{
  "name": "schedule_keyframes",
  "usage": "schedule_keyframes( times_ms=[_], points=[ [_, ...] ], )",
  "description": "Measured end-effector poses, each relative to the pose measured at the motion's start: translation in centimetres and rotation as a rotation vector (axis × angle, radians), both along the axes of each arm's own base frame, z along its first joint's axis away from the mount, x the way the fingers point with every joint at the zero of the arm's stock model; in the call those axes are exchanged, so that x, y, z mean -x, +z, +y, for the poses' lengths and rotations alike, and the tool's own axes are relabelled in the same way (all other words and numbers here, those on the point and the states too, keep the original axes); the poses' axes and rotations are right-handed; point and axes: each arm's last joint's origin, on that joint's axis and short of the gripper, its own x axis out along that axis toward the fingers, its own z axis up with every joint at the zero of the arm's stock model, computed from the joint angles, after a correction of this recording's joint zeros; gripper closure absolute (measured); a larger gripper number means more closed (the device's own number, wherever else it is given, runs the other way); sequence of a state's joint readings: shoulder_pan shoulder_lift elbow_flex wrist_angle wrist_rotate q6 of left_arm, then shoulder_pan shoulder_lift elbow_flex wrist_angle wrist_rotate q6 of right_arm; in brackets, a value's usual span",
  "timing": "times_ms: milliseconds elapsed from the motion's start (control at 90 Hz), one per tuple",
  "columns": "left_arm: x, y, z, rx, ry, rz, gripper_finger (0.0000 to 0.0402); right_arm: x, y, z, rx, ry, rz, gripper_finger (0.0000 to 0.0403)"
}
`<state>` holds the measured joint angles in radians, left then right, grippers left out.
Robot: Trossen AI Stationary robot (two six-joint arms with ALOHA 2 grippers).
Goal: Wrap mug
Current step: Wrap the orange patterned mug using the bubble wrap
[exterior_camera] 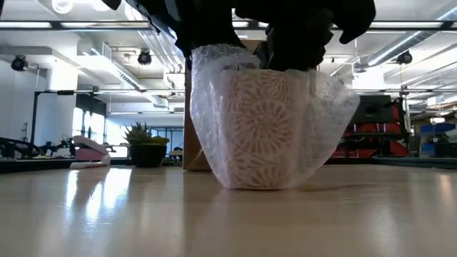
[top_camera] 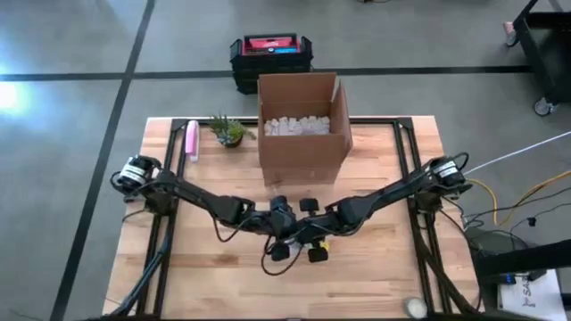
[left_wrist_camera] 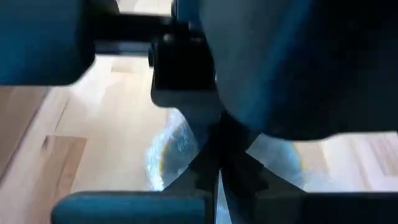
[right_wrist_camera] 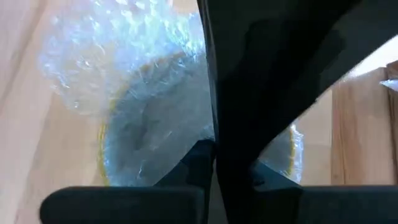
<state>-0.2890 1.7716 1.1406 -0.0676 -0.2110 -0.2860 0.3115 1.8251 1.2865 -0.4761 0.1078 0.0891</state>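
The patterned mug is standing upright on the wooden table, near its middle, in front of the cardboard box. It is being covered by bubble wrap, which is draped over its rim and sides. The left gripper and the right gripper are being held together directly above the mug. In each wrist view the fingers are seen pressed together over the wrap; whether wrap is being pinched cannot be told. A potted plant and a pink object are lying beside the box.
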Motion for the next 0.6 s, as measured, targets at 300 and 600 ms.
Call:
schedule_keyframes(
  times_ms=[300, 600],
  points=[
    [-0.2, 0.0, -0.1, 0.019, -0.015, -0.003, 0.0402, 0.7, 2.7, -0.1, 0.009, 0.016, 0.100, 0.0394],
    [0.0, -0.5, 0.1, 0.021, -0.012, 0.027, 0.0402, 3.1, 5.4, 0.1, 0.025, -0.036, 0.158, 0.0394]
  ],
)
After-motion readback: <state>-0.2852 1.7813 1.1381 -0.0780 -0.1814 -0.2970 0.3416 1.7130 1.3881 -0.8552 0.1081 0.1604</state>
